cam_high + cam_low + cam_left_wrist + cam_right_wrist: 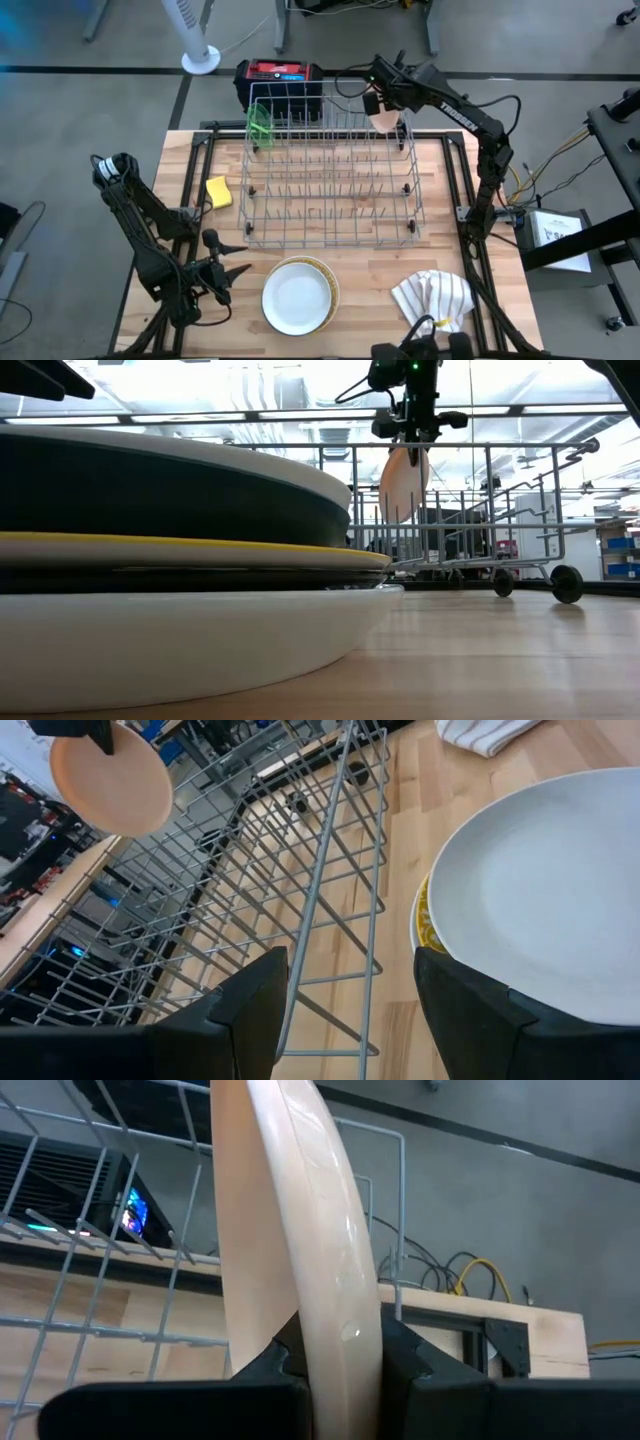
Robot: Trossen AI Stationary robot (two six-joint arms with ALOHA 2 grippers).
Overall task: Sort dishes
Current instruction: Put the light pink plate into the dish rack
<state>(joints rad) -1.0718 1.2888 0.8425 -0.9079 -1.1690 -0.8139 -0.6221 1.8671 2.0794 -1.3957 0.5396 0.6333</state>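
The right hand [385, 105] pinches a peach plate [385, 120] by its rim, holding it upright above the far right corner of the wire rack [330, 175]. The left hand [222, 268], fingers spread, waits near the stack [300, 297] of plates on the tabletop [370, 275]. One green dish [259, 122] stands racked; the stack is left to sort.

- My workbench is a pale wooden butcher-block table [350, 270].
- On it sit a grey wire dish rack [330, 175], a small yellow sponge [219, 192] just beside it, a stack of round plates [298, 296] topped white — and a striped folded cloth [433, 296].
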